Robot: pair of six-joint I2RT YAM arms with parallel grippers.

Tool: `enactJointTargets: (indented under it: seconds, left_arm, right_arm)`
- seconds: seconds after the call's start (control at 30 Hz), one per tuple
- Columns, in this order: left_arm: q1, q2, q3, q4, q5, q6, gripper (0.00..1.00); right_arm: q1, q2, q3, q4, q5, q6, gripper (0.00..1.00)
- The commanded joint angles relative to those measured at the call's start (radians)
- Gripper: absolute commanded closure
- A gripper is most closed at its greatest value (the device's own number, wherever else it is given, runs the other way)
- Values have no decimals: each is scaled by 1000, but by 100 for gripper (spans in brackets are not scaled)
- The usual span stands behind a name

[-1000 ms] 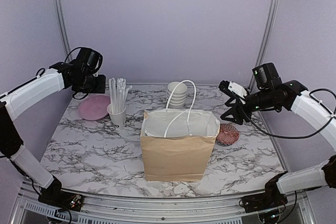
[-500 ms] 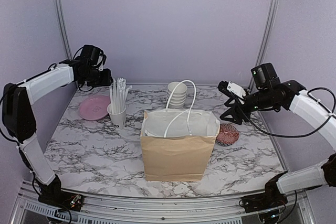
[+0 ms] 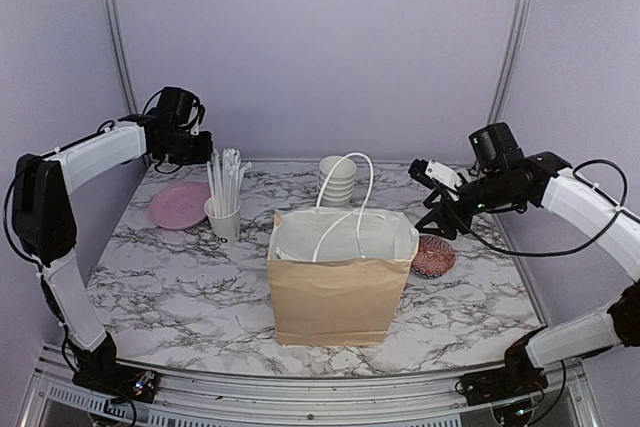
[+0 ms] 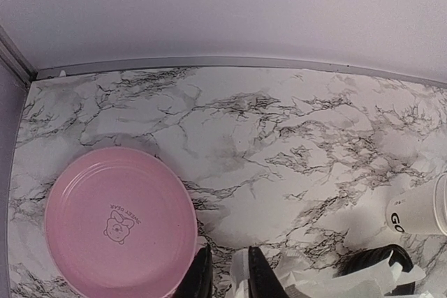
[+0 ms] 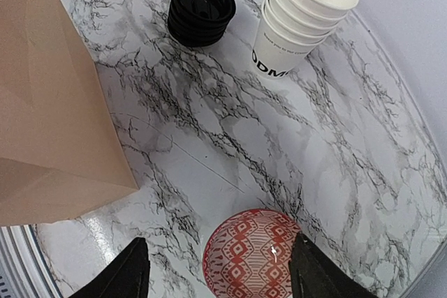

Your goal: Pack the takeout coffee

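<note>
A white paper cup with black printed letters [image 4: 418,213] stands behind the tall brown paper bag [image 3: 338,287], in a stack that shows in the top view. Its stack is open at the top, with no lid, and the bag's inside cannot be read. It looks upright and lies bagward of the left claw [image 4: 227,275], probably the nearer one. That claw's fingers sit close together with white paper in the gap; whether they grip cannot be told. A white cup of paper-wrapped straws [image 3: 223,215] and a stack of black plastic lids [image 5: 200,10] crowd that path. The right claw [image 5: 218,241], right of the bag, gapes wide and empty above a red patterned bowl [image 5: 253,256], with the printed cup's lidless white stack beyond it.
</note>
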Motion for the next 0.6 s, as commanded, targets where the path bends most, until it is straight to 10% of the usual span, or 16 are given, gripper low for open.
enactJointTargets:
  seconds: [0.0, 0.4, 0.57]
  left_arm:
    - [5, -10, 25, 8, 3, 15, 91]
    - [-19, -425, 24, -144, -108, 48, 100]
    - [-28, -603, 70, -140, 70, -30, 100]
  right_arm:
    - [-5, 19, 39, 12, 4, -9, 34]
    - [-5, 12, 67, -13, 23, -21, 33]
    - [-5, -3, 65, -19, 36, -17, 34]
